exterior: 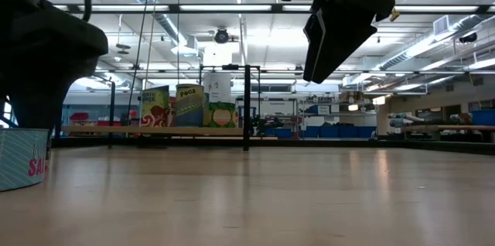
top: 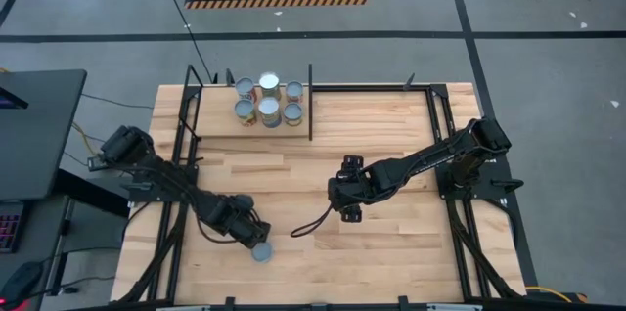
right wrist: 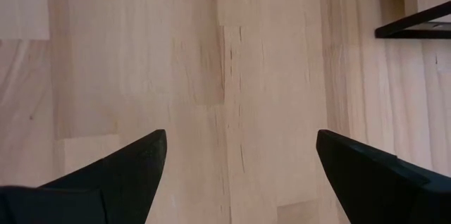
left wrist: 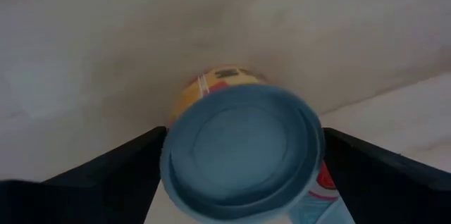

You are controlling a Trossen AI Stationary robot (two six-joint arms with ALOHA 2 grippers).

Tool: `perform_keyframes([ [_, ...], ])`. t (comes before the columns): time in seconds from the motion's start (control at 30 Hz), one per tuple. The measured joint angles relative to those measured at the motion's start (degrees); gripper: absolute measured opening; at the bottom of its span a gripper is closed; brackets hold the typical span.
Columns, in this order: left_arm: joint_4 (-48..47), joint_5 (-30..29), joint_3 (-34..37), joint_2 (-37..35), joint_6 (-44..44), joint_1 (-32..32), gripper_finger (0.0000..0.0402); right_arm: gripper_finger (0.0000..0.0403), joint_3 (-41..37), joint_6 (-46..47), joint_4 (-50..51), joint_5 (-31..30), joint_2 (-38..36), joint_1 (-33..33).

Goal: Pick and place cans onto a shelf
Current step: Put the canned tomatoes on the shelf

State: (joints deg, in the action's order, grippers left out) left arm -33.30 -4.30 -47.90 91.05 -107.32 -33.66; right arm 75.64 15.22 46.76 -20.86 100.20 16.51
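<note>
One can (top: 262, 250) with a bluish round top stands upright on its base on the table near the near left edge. It also shows in the low view (exterior: 19, 159) and the left wrist view (left wrist: 243, 152). My left gripper (top: 254, 241) is over it, open, with one finger on each side of the can. Several other cans (top: 267, 102) stand on the pale wood shelf (top: 220, 115) at the far edge, and they show in the low view (exterior: 189, 105). My right gripper (top: 350, 205) hangs open and empty above the table's middle, as the right wrist view (right wrist: 239, 160) shows. My left gripper comes at the can slanting from above, one finger (left wrist: 134, 164) beside each side of the can's wall, just below the rim (left wrist: 168, 160). I cannot tell whether the fingers touch it. The can stands upright on the table.
The shelf's black posts (top: 310, 106) and rods frame the panel at the far edge. A black cable (top: 308, 225) hangs in a loop from my right gripper. Bare planks (top: 391, 252) lie between the can and the shelf.
</note>
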Motion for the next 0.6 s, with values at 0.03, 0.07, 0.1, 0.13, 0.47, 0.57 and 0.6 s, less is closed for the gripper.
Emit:
perform_keyframes([
  [0.03, -0.20, 0.00, 0.02, -0.32, 0.69, 0.26, 0.0376, 0.0374, 0.00, 0.00, -0.01, 0.00, 0.00, 0.01],
  [0.07, -0.40, 0.01, 0.01, -0.64, 1.55, 0.62, 0.0375, 0.0374, 0.00, 0.00, 0.00, 0.00, 0.00, 0.02],
  [0.1, -0.43, 0.05, -0.01, -0.75, 2.33, 0.98, 0.0375, 0.0374, 0.00, 0.00, 0.02, 0.01, 0.00, 0.02],
  [0.13, -0.68, 0.00, 0.00, -0.71, 2.83, 1.28, 0.0375, 0.0374, 0.00, 0.00, -0.01, 0.00, 0.00, 0.01],
  [0.47, -1.00, 2.49, 0.00, -0.70, 1.50, 1.56, 0.0353, 0.0374, 0.00, 0.02, 0.00, 0.01, 0.00, 0.01],
  [0.57, -1.00, 3.25, -0.03, -0.72, 2.26, 1.58, 0.0314, 0.0374, 0.00, 0.02, 0.02, 0.00, 0.00, 0.02],
  [0.6, -0.92, 3.61, -0.07, -0.72, 2.92, 1.60, 0.0300, 0.0374, 0.00, 0.02, 0.02, 0.01, 0.00, 0.02],
])
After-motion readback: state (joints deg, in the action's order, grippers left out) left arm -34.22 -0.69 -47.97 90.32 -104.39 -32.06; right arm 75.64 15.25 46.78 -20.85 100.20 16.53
